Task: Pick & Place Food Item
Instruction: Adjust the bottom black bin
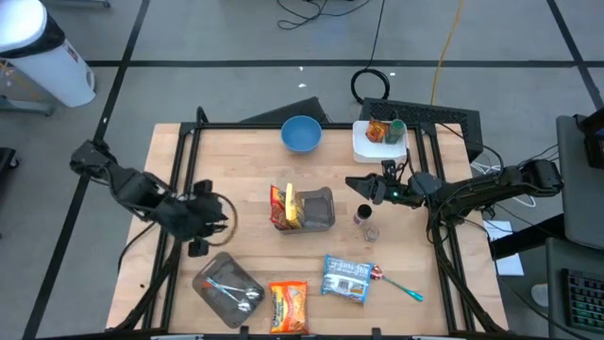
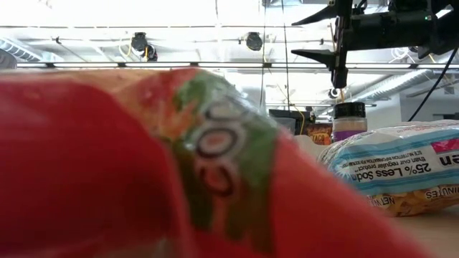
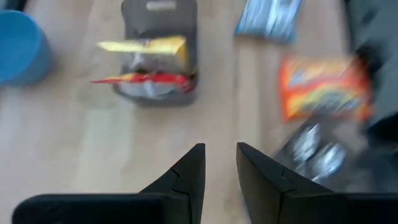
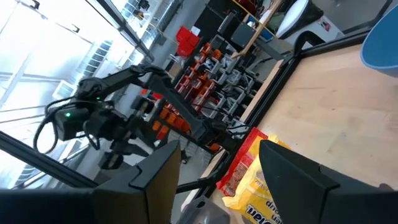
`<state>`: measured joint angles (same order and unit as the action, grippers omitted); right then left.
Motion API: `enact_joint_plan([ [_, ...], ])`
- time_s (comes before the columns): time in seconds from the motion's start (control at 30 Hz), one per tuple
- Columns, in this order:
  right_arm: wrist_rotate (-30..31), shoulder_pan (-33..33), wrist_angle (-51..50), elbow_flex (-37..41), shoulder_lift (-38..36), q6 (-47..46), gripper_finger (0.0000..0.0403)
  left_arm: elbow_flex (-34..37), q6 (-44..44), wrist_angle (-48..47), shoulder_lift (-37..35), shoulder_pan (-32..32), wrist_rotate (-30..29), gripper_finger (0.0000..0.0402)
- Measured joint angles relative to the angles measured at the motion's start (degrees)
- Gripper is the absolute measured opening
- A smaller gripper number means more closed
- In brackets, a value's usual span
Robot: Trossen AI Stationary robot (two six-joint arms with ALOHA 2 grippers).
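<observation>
The red-and-yellow snack bag, upright in the grey tray mid-counter, looks light, crinkly and crushable, best nipped at its top seam; right pincer hovers nearby spread, left pincer slightly parted, empty.

Left pincer high over table, fingers narrowly parted, empty. Right pincer raised, open.
</observation>
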<state>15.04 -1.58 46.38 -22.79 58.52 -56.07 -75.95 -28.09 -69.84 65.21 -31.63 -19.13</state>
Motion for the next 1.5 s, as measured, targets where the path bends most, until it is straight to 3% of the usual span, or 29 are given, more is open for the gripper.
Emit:
enact_joint_plan([
  [0.1, 0.2, 0.0, 0.0, 0.0, 0.0, 0.8, 0.0212, -1.3, 3.1, -5.3, 2.9, 1.8, 0.4, 0.0097],
  [0.3, 0.2, 0.0, -0.1, 0.0, 0.0, 3.0, 0.0212, 0.2, 13.9, -6.1, 6.0, 4.4, 11.8, 0.0105],
  [0.43, 0.2, 0.0, -0.9, 0.0, 0.0, 4.3, 0.0212, 1.6, 19.7, -5.9, 8.3, 4.9, 15.3, 0.013],
  [0.67, 1.9, 0.0, -3.5, 0.0, 0.0, 4.7, 0.0212, 4.1, 23.8, 1.3, 14.1, 5.7, 18.4, 0.0189],
  [0.8, 2.0, 0.0, -3.6, 0.0, 0.0, 4.7, 0.0212, 4.3, 27.1, 5.6, 18.2, 5.7, 20.3, 0.0203],
  [1.2, 4.6, 0.0, -5.2, 0.0, 0.0, 4.3, 0.0212, 5.5, 33.8, 13.2, 28.7, 5.3, 29.9, 0.0166],
  [1.5, 4.3, 0.0, -5.1, 0.0, 0.0, 3.2, 0.0212, 11.0, 31.1, 16.6, 30.0, 3.0, 29.7, 0.0144],
])
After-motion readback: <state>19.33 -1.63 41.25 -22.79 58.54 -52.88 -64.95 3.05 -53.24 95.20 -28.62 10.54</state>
